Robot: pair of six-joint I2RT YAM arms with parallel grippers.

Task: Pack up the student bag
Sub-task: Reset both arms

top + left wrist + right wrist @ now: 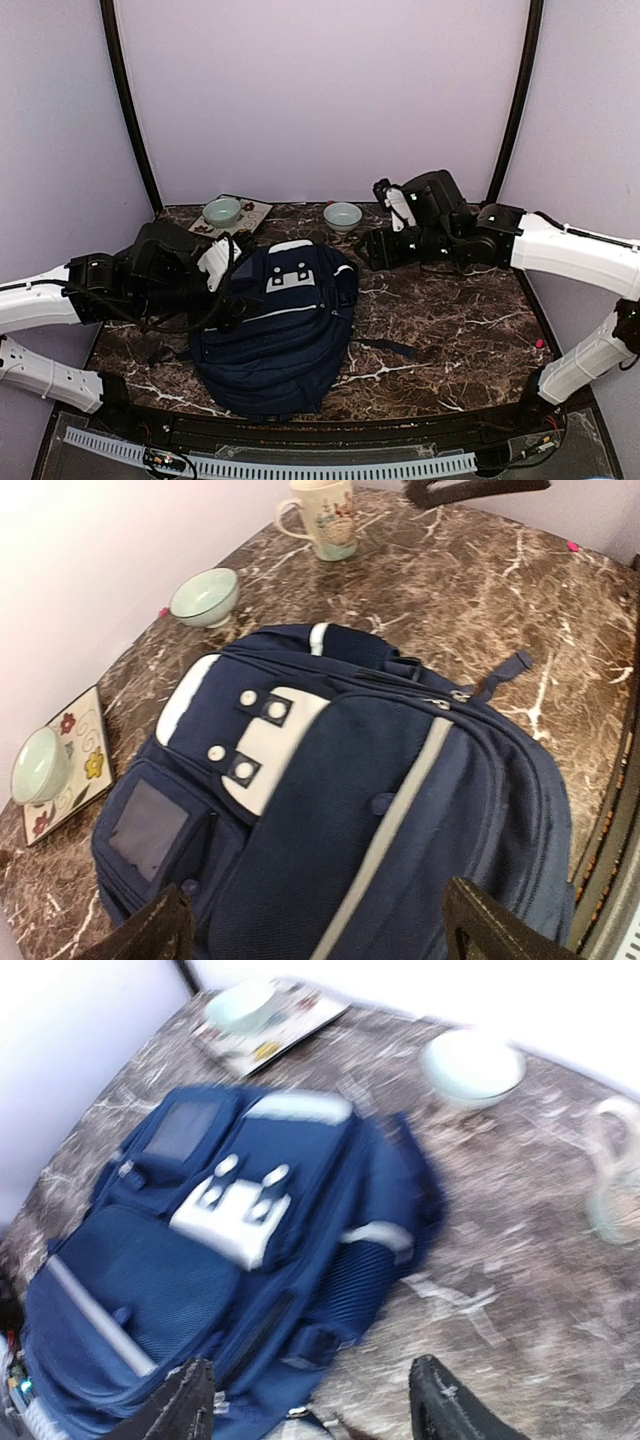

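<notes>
Left fingers (pixel 150 930): spread wide, pinching nothing, poised over the bag's lower front.
Right fingers (pixel 190 1400): spread apart, holding nothing; this view is blurred.
Student bag (pixel 380 810): lies flat on the dark marbled surface (pixel 500 590), straight under and ahead of the left fingers, and ahead-left of the right fingers, apart from them.
White patch (pixel 265 745): faces up, ahead of the left fingers.
Mug (pixel 325 515): past the bag's top, far ahead of the left fingers.
Bowl (pixel 205 595): ahead-right of the left fingers, near the bag's top.
Second bowl (pixel 40 765): on a flowered plate (pixel 85 735), ahead of the left fingers.
</notes>
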